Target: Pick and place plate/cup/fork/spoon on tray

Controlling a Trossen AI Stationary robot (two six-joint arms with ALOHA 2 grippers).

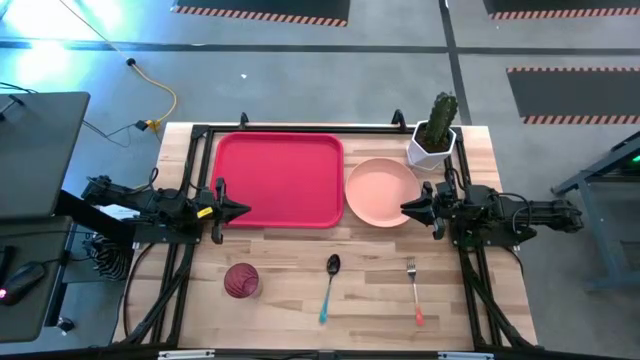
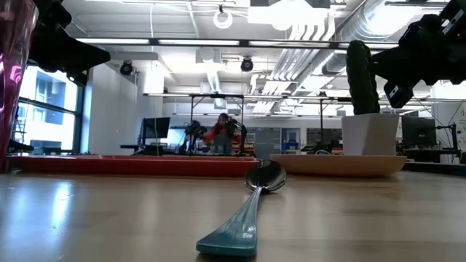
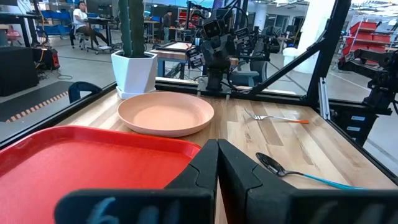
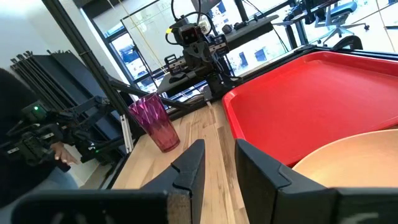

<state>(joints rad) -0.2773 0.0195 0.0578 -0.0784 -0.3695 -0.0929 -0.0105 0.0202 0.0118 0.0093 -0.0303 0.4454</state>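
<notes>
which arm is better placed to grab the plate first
Right. The right tool sits at the plate rim, fingers slightly apart. The left tool, fingers together, waits at the tray left edge, the whole tray between it and the plate.

A robotics lab or open industrial workspace is indicated. A wooden table (image 1: 340, 290) is set on a grey concrete floor (image 1: 300, 70) marked with hazard-striped mats (image 1: 262, 13). Exposed ceiling ducts (image 2: 320, 29) and strip lighting are seen overhead in the low view. Desks with monitors (image 2: 155, 129), a seated person (image 2: 223, 135), and another standing person (image 3: 84, 22) are visible beyond. Office chairs (image 4: 336, 15) are seen in the background.
</notes>
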